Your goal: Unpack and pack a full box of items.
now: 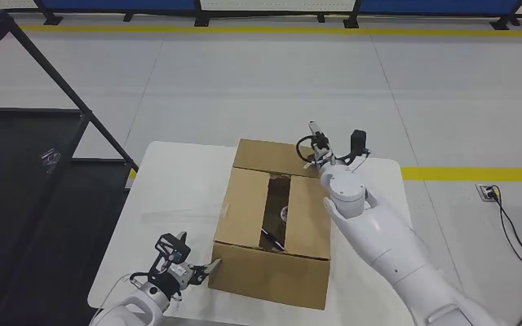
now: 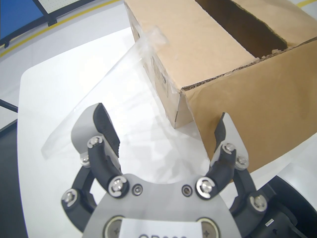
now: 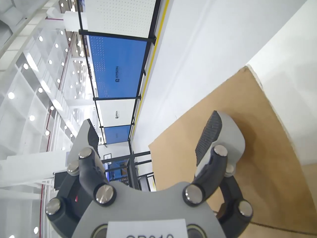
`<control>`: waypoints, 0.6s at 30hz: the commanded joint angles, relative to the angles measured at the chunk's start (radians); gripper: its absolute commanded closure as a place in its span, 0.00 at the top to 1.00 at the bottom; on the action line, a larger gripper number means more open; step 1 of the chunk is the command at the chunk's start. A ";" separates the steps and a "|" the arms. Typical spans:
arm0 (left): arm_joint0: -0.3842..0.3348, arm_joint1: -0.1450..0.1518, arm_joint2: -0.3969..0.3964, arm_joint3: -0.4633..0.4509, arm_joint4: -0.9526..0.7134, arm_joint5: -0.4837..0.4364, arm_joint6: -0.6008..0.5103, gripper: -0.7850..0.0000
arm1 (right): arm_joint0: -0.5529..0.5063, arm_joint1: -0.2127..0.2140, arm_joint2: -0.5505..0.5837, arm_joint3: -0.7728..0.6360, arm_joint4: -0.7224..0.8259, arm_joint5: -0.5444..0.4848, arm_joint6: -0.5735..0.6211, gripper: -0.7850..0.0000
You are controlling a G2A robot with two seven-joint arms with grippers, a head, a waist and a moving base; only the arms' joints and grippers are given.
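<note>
Box: the cardboard box point(image 1: 245, 208) point(image 2: 198, 38) point(image 3: 260, 125) stands in the middle of the desk point(image 1: 179, 183) point(image 2: 49, 87). Its two long top flaps lie nearly flat, with a dark gap between them. Its far flap is folded outward.

Contents: a few small items show through the gap point(image 1: 276, 220), too dim to tell what they are.

Left arm: it comes in from the desk's near-left corner. The left gripper point(image 1: 196, 254) point(image 2: 161, 112) sits low over the desktop and points at the box's near-left corner.

Left fingers: they are spread wide and hold nothing. One fingertip point(image 2: 220, 127) is just beside the box's near wall; whether it touches cannot be told.

Right arm: it stretches from the near-right edge along the box's right side. The right gripper point(image 1: 336, 140) point(image 3: 150, 120) is at the box's far-right corner and points toward the desk's far edge.

Right fingers: they are parted wide and grip nothing. One finger point(image 3: 210, 134) is over the far flap, the other off the box.

Clear strip: a transparent film strip point(image 2: 148, 43) trails from the box's left side down onto the desk.
</note>
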 commanded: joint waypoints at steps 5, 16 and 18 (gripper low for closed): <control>0.004 0.001 -0.001 0.002 0.001 -0.003 0.003 1.00 | 0.049 -0.038 -0.030 0.126 0.000 0.029 0.067 1.00; 0.000 0.004 0.011 -0.008 0.027 -0.030 -0.008 1.00 | 0.081 -0.075 -0.042 0.221 -0.039 0.019 0.232 1.00; 0.000 0.004 0.013 -0.009 0.028 -0.035 -0.009 1.00 | 0.082 -0.078 -0.039 0.229 -0.046 0.010 0.263 1.00</control>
